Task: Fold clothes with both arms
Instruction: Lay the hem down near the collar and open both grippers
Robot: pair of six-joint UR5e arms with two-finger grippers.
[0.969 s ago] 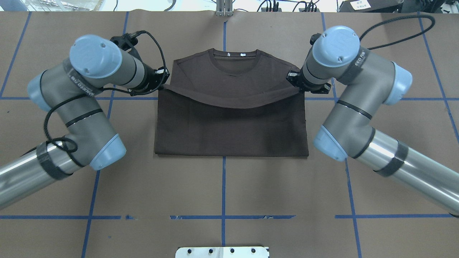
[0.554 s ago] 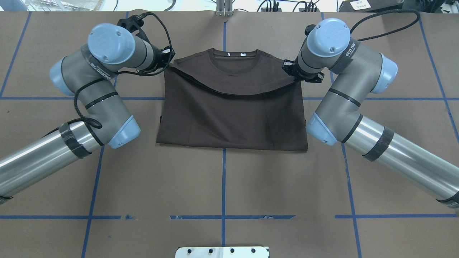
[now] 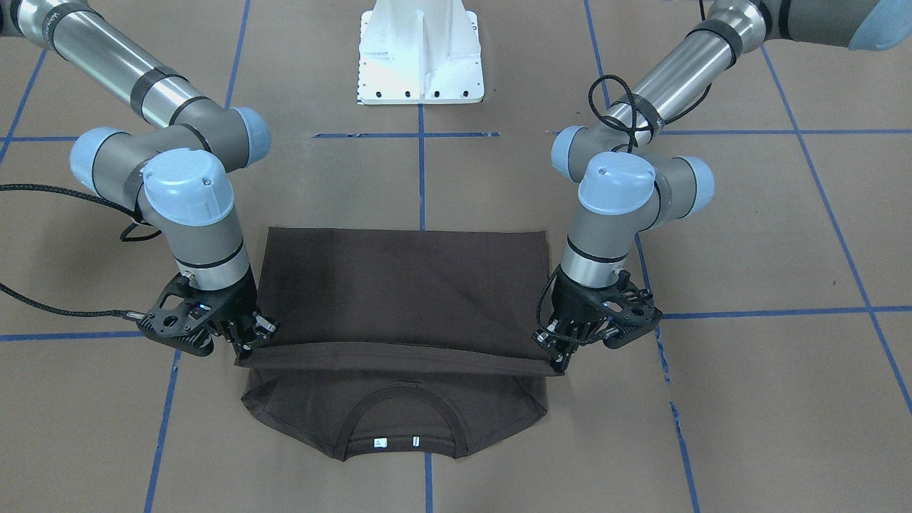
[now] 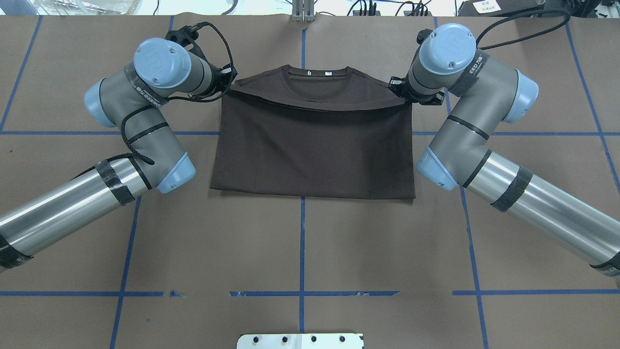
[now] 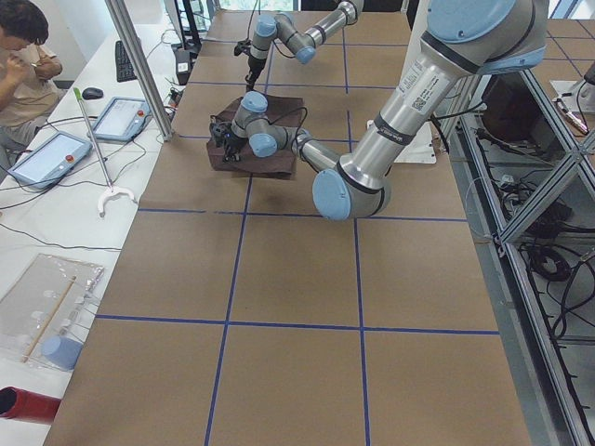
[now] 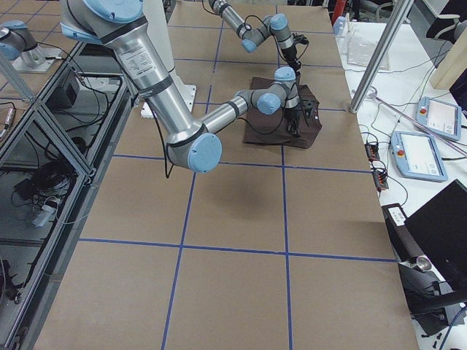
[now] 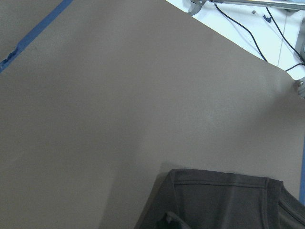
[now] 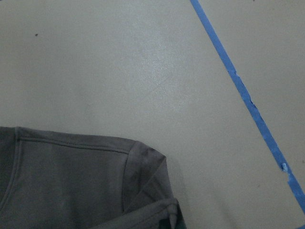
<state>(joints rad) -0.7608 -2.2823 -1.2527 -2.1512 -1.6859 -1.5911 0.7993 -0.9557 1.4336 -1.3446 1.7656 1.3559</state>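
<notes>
My left gripper (image 3: 558, 362) is clenched on one corner of the folded-over edge of the T-shirt (image 3: 399, 285); my right gripper (image 3: 248, 349) pinches the opposite corner; the edge stretches between them, raised just off the chest and short of the collar (image 3: 399, 400); the white neck tags (image 3: 395, 442) show beyond it; the shirt lies on the brown table (image 3: 748, 413), crossed by blue tape lines (image 3: 784, 311).

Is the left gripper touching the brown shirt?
Touching. The front-facing view shows the left gripper pinching one corner of the shirt.
</notes>
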